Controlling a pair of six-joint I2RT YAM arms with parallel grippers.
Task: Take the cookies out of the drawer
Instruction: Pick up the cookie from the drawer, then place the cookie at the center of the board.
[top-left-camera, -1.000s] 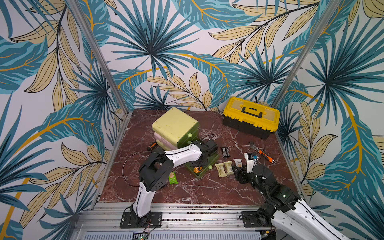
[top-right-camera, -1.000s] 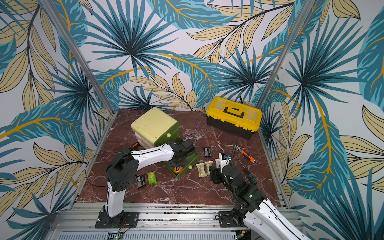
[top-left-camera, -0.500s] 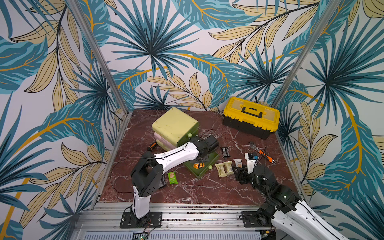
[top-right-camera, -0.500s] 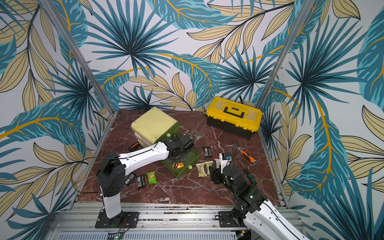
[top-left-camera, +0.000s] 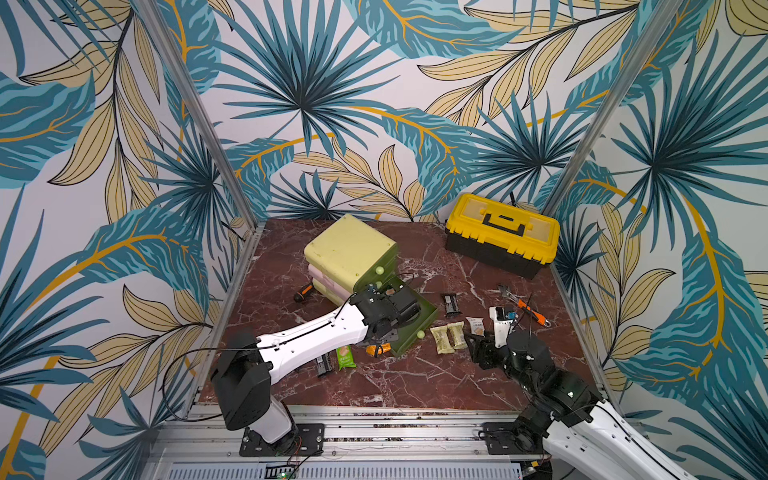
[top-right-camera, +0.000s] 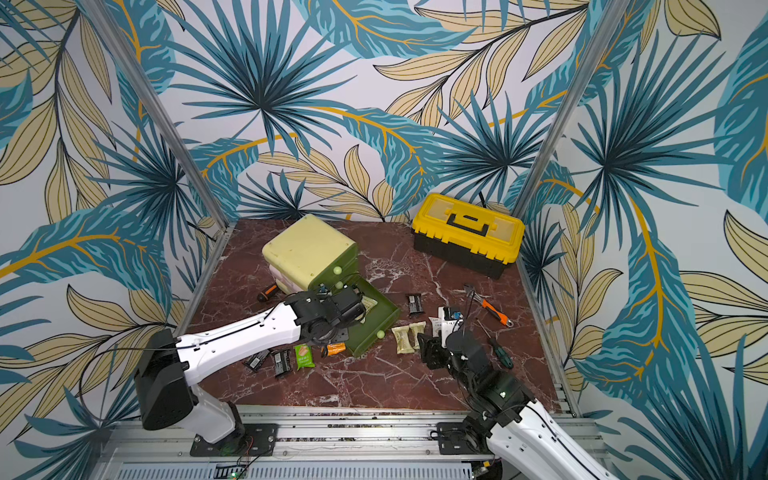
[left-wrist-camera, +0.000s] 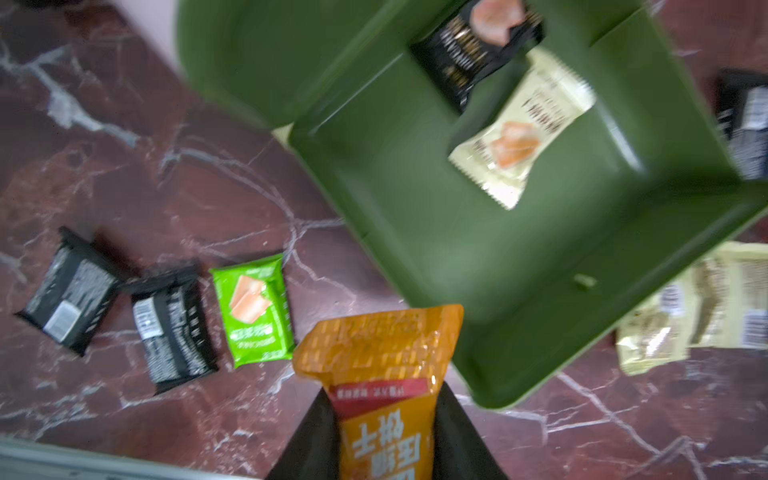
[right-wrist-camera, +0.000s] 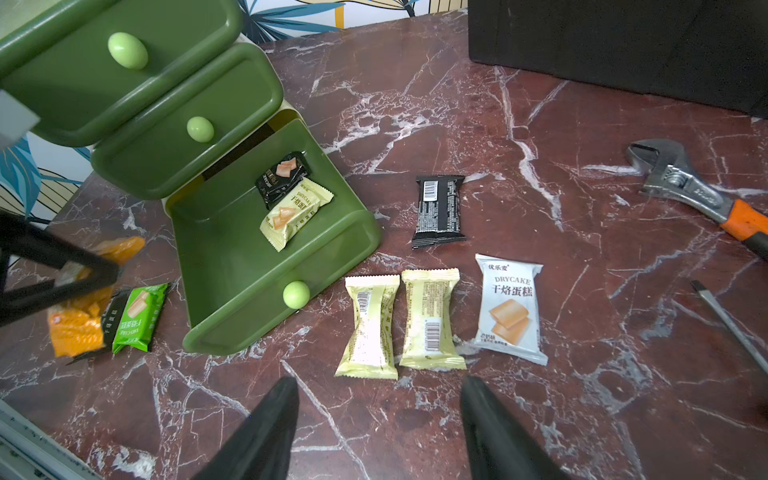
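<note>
My left gripper (left-wrist-camera: 384, 401) is shut on an orange cookie packet (left-wrist-camera: 380, 353), held over the table beside the front corner of the open green drawer (left-wrist-camera: 436, 232). A black packet (right-wrist-camera: 282, 176) and a cream-yellow packet (right-wrist-camera: 295, 212) lie in the drawer. On the table to its left lie two black packets (left-wrist-camera: 70, 291) (left-wrist-camera: 170, 328) and a bright green one (left-wrist-camera: 251, 309). To its right lie two cream packets (right-wrist-camera: 370, 328) (right-wrist-camera: 430, 318), a white one (right-wrist-camera: 511, 309) and a black one (right-wrist-camera: 440, 210). My right gripper (right-wrist-camera: 380, 395) stands open just short of the cream pair.
The drawer belongs to a pale green drawer unit (top-left-camera: 349, 249) with two upper drawers shut. A yellow toolbox (top-left-camera: 500, 232) stands at the back right. An orange-handled wrench (right-wrist-camera: 685, 183) and a screwdriver (right-wrist-camera: 731, 324) lie at the right. Another screwdriver (top-left-camera: 303, 293) lies left of the unit.
My left arm has swung and risen; its gripper has lifted the orange packet out of the drawer to above the table by the drawer's front left corner. The right arm has not moved.
</note>
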